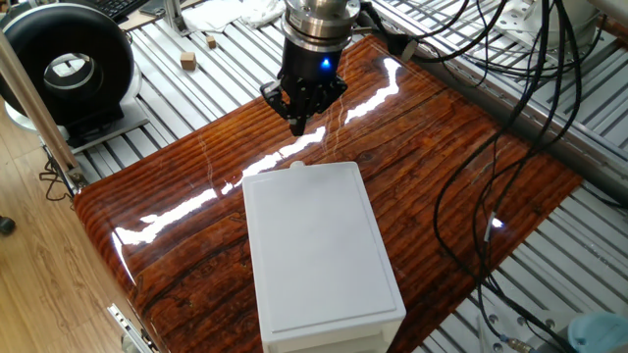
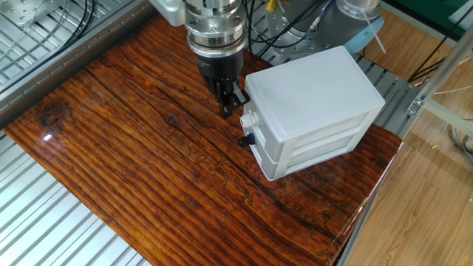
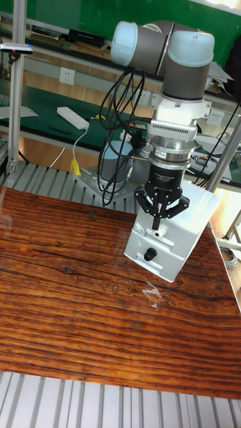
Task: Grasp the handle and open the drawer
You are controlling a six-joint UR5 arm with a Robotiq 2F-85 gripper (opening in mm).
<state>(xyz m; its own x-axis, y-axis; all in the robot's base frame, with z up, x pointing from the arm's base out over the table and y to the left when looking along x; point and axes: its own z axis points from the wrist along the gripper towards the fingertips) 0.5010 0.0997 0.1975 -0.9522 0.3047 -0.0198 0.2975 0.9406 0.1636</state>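
A white box (image 2: pixel 310 89) stands on the wooden table with its drawer (image 2: pixel 263 127) closed flush in the end face. The handle (image 2: pixel 249 118), a small off-white nub, sticks out of that face; it also shows at the box's far edge (image 1: pixel 294 165) and under the fingertips (image 3: pixel 154 234). My gripper (image 2: pixel 228 111) points straight down, just in front of the handle and slightly above it, not touching it. From the other side the gripper (image 1: pixel 299 125) is short of the box edge. The fingers meet in a point (image 3: pixel 156 224), shut on nothing.
A black knob (image 2: pixel 244 140) sits lower on the same box face. Cables (image 1: pixel 471 167) trail over the table's right side. A black round device (image 1: pixel 64 69) and a small wooden block (image 1: pixel 187 61) lie on the metal slats beyond the table's edge.
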